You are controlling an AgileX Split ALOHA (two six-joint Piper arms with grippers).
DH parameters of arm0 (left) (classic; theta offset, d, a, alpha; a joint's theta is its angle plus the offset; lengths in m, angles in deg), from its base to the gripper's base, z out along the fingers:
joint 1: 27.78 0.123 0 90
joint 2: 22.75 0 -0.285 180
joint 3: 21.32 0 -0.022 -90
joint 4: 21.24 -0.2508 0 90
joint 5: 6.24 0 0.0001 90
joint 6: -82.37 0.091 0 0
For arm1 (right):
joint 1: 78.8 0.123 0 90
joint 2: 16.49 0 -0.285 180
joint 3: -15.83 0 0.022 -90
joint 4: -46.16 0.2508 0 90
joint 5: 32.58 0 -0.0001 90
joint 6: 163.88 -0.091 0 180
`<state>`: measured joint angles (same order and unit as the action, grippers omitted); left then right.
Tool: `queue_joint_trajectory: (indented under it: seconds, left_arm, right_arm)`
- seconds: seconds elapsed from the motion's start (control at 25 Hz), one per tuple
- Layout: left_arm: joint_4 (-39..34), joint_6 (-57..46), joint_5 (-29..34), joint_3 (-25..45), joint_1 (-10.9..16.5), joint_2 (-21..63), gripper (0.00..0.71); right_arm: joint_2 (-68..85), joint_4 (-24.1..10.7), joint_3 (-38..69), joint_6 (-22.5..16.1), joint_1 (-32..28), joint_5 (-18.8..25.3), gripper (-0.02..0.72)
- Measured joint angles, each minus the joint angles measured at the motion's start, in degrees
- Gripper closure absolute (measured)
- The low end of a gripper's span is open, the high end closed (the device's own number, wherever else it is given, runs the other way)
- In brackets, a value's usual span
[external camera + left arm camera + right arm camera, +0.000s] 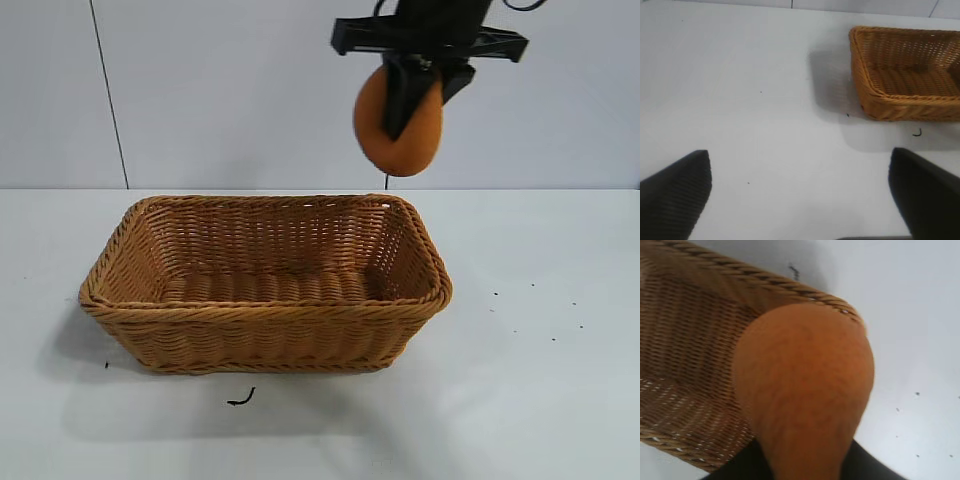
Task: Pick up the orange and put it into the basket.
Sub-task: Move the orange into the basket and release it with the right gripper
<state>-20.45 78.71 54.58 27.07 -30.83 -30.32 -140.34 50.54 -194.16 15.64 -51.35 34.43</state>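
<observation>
My right gripper is shut on the orange, a dull-orange lumpy fruit, and holds it high in the air above the far right corner of the basket. In the right wrist view the orange fills the middle, with the basket's wicker wall beneath it. The basket is a tan woven rectangle standing on the white table, with nothing inside. My left gripper is open and holds nothing; it hangs over bare table, well apart from the basket.
A small dark curled scrap lies on the table in front of the basket. A few dark specks dot the table to the right. A pale wall stands behind.
</observation>
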Motion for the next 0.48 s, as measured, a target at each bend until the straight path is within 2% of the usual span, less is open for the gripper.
queue_joint_trajectory:
  seconds: [0.24, 0.48]
  left_arm:
    - [0.00, 0.00, 0.00, 0.00, 0.00, 0.00, 0.018]
    - [0.00, 0.00, 0.00, 0.00, 0.00, 0.00, 0.018]
  right_arm:
    - [-4.44, 0.30, 0.00, -0.71, 6.51, -3.85, 0.593]
    - [-11.48, 0.39, 0.00, -3.08, 7.34, -8.89, 0.593]
